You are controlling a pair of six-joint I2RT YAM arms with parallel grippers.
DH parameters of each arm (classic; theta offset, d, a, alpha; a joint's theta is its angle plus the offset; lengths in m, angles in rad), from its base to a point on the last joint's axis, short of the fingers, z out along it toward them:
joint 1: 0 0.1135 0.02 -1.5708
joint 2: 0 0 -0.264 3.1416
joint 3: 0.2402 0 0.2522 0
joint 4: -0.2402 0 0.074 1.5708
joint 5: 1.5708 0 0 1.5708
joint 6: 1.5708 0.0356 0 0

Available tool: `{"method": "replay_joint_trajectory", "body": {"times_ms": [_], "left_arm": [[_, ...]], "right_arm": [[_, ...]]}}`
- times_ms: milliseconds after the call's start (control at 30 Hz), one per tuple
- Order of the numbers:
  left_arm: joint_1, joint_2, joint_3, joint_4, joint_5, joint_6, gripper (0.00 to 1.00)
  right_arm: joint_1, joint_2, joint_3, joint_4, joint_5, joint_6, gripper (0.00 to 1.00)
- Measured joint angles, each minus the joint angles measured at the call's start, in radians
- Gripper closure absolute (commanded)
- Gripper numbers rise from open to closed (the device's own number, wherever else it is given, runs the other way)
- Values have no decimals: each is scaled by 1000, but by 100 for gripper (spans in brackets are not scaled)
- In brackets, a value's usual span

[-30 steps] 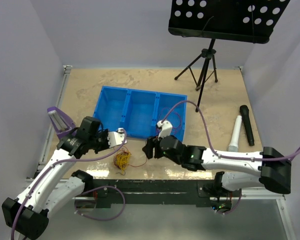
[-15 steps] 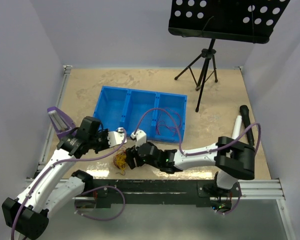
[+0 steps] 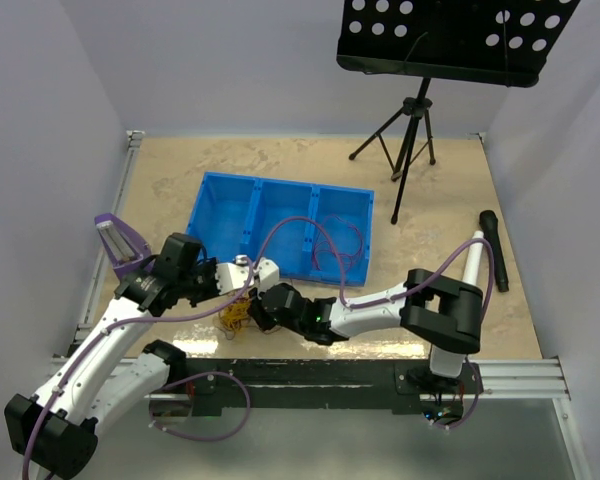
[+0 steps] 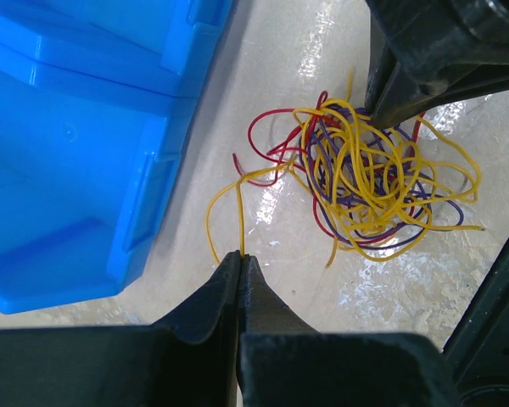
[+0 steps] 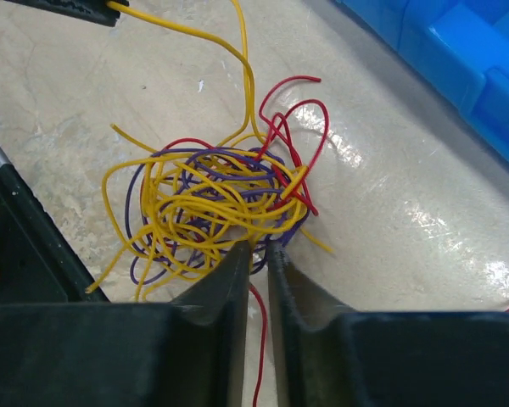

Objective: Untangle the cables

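Mottled beige tabletop (image 3: 180, 170), glossy under the lights; the cables (image 5: 212, 199) lie in a curly knot near its front edge, just beside the blue bin (image 4: 68, 127); thin, springy strands, yellow, red, purple. My left gripper (image 4: 240, 259) pinches one yellow wire (image 4: 225, 191) by its end; my right gripper (image 5: 256, 254) is nearly pressed together at the knot's rim; whether it has a strand, I cannot tell. I'd anchor the knot and draw the yellow out slowly, watching for snags.

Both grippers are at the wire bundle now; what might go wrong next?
The left gripper pinches only the tip of one yellow cable; a pull may slip it free. The right gripper, nearly closed, sits at the edge of the tangle where yellow, purple and red strands overlap; it may catch several, so pulling could tighten the knot.
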Motion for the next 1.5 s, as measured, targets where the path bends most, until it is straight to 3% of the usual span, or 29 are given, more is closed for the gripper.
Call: {"method": "replay_joint_trajectory", "body": {"times_ms": [67,167,433,667,933,1067,1233,1500], "left_arm": [[0,0,0,0,0,0,100],[0,-5,0,1,-12,-1,100],[0,-3,57,1,-107,-27,100],[0,4,162,28,-150,-38,100],[0,-12,162,38,-271,-33,100],[0,-27,141,76,-334,-34,100],[0,-20,85,107,-373,-34,100],[0,-1,45,142,-386,-34,100]], "right_arm": [[1,-2,-1,0,1,4,100],[13,-41,-34,-2,5,11,100],[68,-440,-217,-117,92,111,100],[69,-783,-253,-323,242,208,100],[69,-996,-240,-659,433,369,100],[69,-1020,-93,-911,579,521,100],[72,-1030,240,-1247,824,737,100],[59,-1176,506,-1429,1084,740,100]]}}
